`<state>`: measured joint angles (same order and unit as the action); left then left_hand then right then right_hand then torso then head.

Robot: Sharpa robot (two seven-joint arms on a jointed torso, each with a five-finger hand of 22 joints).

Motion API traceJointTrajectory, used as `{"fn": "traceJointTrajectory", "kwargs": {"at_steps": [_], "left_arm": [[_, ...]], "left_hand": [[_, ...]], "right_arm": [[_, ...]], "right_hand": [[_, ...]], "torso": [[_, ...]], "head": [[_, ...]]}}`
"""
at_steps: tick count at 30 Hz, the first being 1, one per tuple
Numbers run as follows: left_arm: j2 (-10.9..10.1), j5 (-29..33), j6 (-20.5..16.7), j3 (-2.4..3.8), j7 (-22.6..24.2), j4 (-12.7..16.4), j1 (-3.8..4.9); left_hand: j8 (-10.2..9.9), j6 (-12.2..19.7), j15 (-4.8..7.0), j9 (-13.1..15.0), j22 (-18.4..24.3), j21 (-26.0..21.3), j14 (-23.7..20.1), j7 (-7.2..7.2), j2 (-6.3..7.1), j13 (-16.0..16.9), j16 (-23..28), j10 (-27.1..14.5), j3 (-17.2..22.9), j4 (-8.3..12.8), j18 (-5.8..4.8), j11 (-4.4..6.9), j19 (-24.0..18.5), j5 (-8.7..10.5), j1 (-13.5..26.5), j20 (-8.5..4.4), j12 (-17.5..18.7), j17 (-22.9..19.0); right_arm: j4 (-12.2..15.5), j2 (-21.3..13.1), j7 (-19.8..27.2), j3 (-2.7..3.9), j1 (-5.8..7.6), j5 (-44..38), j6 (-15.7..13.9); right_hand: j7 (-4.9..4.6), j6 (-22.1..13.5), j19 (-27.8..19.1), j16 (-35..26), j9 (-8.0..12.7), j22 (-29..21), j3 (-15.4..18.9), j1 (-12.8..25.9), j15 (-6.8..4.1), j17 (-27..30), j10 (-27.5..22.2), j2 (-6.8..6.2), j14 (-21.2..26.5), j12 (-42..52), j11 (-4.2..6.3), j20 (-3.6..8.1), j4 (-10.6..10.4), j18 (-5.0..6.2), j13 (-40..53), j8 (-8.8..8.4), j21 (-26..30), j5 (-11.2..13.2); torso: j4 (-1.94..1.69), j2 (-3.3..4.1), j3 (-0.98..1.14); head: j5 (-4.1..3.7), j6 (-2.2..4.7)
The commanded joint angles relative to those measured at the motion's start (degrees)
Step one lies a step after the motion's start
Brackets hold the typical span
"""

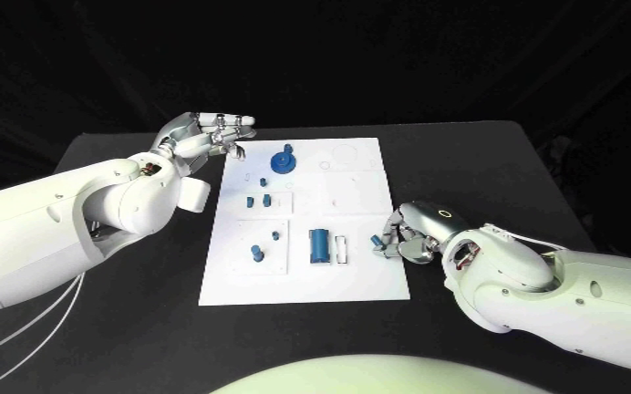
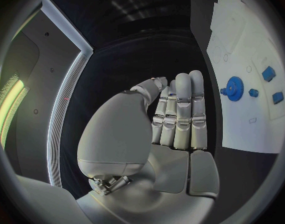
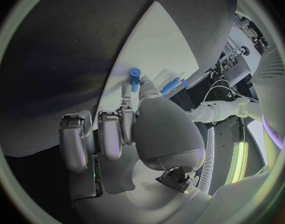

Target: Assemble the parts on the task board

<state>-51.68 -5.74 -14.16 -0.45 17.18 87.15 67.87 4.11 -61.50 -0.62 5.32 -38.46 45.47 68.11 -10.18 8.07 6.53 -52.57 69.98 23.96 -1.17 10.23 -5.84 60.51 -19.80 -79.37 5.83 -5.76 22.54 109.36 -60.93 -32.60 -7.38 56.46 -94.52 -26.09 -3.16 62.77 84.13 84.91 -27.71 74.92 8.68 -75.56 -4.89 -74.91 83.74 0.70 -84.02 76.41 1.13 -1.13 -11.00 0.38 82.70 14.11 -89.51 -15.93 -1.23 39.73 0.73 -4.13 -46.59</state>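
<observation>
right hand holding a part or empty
Holding one: the right hand pinches a small blue part between its fingers, at the task board edge.

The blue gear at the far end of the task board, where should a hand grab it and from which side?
Judging from the head view, the blue gear lies flat on the task board with a knob rising from its middle. Pinching that knob from straight above looks best, since the toothed rim sits low against the plate. The left hand, empty and beside it, seems nearest.

The right hand (image 1: pixel 418 237) hides little of the small blue part (image 1: pixel 377 240) it pinches.
</observation>
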Motion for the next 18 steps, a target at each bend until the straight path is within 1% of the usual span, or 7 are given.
{"fn": "traceJointTrajectory", "kwargs": {"at_steps": [1,3,5,9,12,15,18], "left_arm": [[0.0,0.2,1.01,0.03,0.23,0.23,0.03],[-0.02,0.2,1.02,0.03,0.19,0.24,0.03],[-0.04,0.2,1.03,0.04,0.15,0.26,0.03],[-0.03,0.2,1.04,0.04,0.09,0.25,0.03],[-0.02,0.2,1.04,0.04,0.04,0.26,0.03],[-0.01,0.2,1.02,0.04,-0.01,0.27,0.03],[0.02,0.2,1.01,0.04,-0.03,0.27,0.03]], "left_hand": [[0.28,0.54,-0.41,0.04,0.05,-0.19,0.08,0.04,-0.37,0.03,0.38,-0.42,-0.23,0.11,0.33,0.15,-0.02,0.02,0.3,0.29,0.17,-0.09],[0.28,0.54,-0.41,0.04,0.05,-0.19,0.08,0.04,-0.37,0.03,0.38,-0.42,-0.23,0.11,0.33,0.15,-0.02,0.02,0.3,0.29,0.17,-0.09],[0.3,0.56,-0.4,0.04,0.07,-0.21,0.07,0.04,-0.36,0.04,0.38,-0.44,-0.25,0.14,0.33,0.15,-0.01,0.02,0.29,0.29,0.16,-0.11],[0.3,0.56,-0.4,0.04,0.07,-0.21,0.07,0.04,-0.36,0.04,0.38,-0.44,-0.25,0.14,0.33,0.15,-0.01,0.02,0.29,0.29,0.16,-0.11],[0.3,0.56,-0.4,0.04,0.07,-0.21,0.07,0.04,-0.36,0.04,0.38,-0.44,-0.25,0.14,0.33,0.15,-0.01,0.02,0.29,0.29,0.16,-0.11],[0.3,0.56,-0.4,0.04,0.07,-0.21,0.07,0.04,-0.36,0.04,0.38,-0.44,-0.25,0.14,0.33,0.15,-0.01,0.02,0.29,0.29,0.16,-0.11],[0.3,0.56,-0.4,0.04,0.07,-0.21,0.07,0.04,-0.36,0.04,0.38,-0.44,-0.25,0.14,0.33,0.15,-0.01,0.02,0.29,0.29,0.16,-0.11]], "right_arm": [[-0.76,0.59,-1.55,-0.57,-0.99,-5.64,6.3],[-0.88,0.84,-1.65,-0.57,-1.13,-7.2,7.05],[-0.96,1.0,-1.76,-0.57,-1.22,-8.69,7.85],[-1.13,1.24,-1.98,-0.57,-1.3,-11.36,9.78],[-1.2,1.38,-2.09,-0.57,-1.32,-12.78,11.0],[-1.26,1.55,-2.17,-0.57,-1.33,-13.88,11.74],[-1.33,1.74,-2.23,-0.57,-1.34,-14.24,12.04]], "right_hand": [[0.14,0.39,5.68,-0.13,0.24,14.87,-0.07,-0.44,0.01,-5.24,0.24,-0.7,-4.08,-0.19,0.09,-0.22,0.21,-0.22,-1.45,-0.21,0.29,0.49],[0.15,0.35,5.63,-0.19,0.22,14.81,-0.44,-1.6,-0.04,-5.16,0.09,-1.14,-4.06,-0.48,0.12,-0.18,0.93,-0.18,-1.59,-0.34,0.49,0.78],[0.06,0.29,5.61,-0.22,0.23,14.79,-0.99,-2.59,-0.01,-5.15,-0.04,-1.52,-4.05,-0.68,0.07,-0.15,1.51,-0.17,-1.67,-0.52,0.56,1.83],[-0.12,0.08,5.54,-0.38,0.26,14.71,-1.43,-3.06,0.1,-4.94,-0.33,-2.37,-3.99,-1.24,-0.09,-0.22,1.85,-0.11,-1.95,-0.82,0.87,2.93],[-0.24,-0.07,5.48,-0.47,0.29,14.65,-1.74,-3.36,0.18,-4.82,-0.54,-2.85,-3.96,-1.6,-0.17,-0.28,2.05,-0.07,-2.14,-0.99,1.1,3.0],[-0.33,-0.17,5.46,-0.43,0.34,14.62,-2.58,-4.0,0.26,-4.96,-0.7,-3.03,-3.97,-1.83,-0.26,-0.34,2.32,-0.05,-2.23,-1.22,1.2,1.81],[-0.33,-0.14,5.45,-0.41,0.45,14.61,-3.89,-4.84,0.25,-5.08,-0.83,-3.01,-3.99,-1.98,-0.24,-0.36,2.58,-0.04,-2.25,-1.53,1.25,-1.64]], "torso": [[-0.02,-0.06,-0.03],[0.02,-0.09,-0.04],[-0.02,-0.1,-0.04],[-0.04,-0.15,-0.12],[-0.03,-0.15,-0.1],[-0.03,-0.09,-0.09],[-0.08,-0.14,-0.15]], "head": [[-0.01,-0.16],[0.08,-0.26],[0.02,-0.29],[0.05,-0.32],[0.1,-0.3],[0.12,-0.31],[0.13,-0.36]]}}
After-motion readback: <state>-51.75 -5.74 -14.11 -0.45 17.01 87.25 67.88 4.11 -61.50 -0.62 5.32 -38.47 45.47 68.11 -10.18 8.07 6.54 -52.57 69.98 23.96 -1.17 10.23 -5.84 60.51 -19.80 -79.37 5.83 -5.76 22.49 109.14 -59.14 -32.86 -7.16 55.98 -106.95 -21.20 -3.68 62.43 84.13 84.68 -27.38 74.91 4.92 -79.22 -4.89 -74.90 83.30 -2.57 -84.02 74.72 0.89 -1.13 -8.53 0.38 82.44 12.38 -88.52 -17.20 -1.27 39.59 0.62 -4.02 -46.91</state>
